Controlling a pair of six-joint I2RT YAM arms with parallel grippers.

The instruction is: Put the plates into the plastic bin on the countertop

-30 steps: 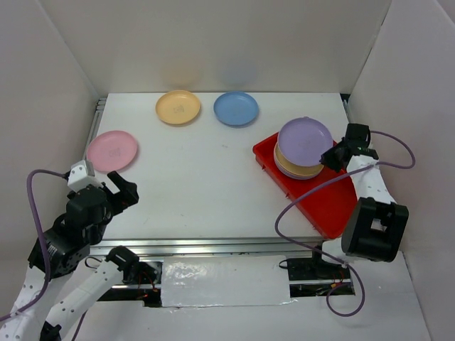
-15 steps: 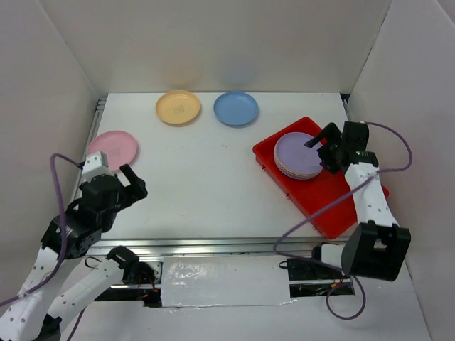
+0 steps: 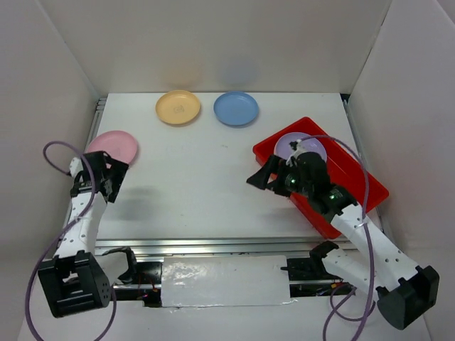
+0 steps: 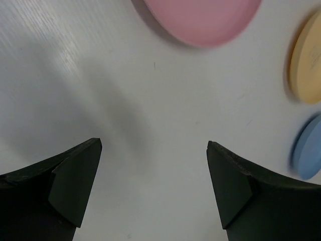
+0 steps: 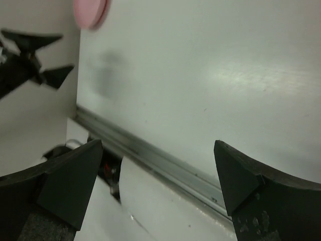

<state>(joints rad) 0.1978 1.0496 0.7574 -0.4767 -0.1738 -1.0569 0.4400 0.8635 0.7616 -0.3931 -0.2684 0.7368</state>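
The red plastic bin (image 3: 359,181) lies at the right of the white countertop (image 3: 199,170) with a stack of plates in it, a lilac plate (image 3: 302,147) on top. A pink plate (image 3: 114,145) (image 4: 200,20) lies at the far left, a yellow-orange plate (image 3: 178,106) (image 4: 308,65) and a blue plate (image 3: 236,108) (image 4: 308,150) at the back. My left gripper (image 3: 110,170) (image 4: 153,144) is open and empty, just short of the pink plate. My right gripper (image 3: 265,176) (image 5: 158,144) is open and empty, over the countertop left of the bin.
A metal rail (image 3: 199,246) (image 5: 150,150) runs along the countertop's front edge. White walls close in the left, back and right sides. Purple cables loop from both arms. The right arm's forearm crosses over the bin's near corner.
The right gripper let go of the lilac plate onto the stack in the bin, opened, and swung left over the countertop. The left arm moved forward toward the pink plate.
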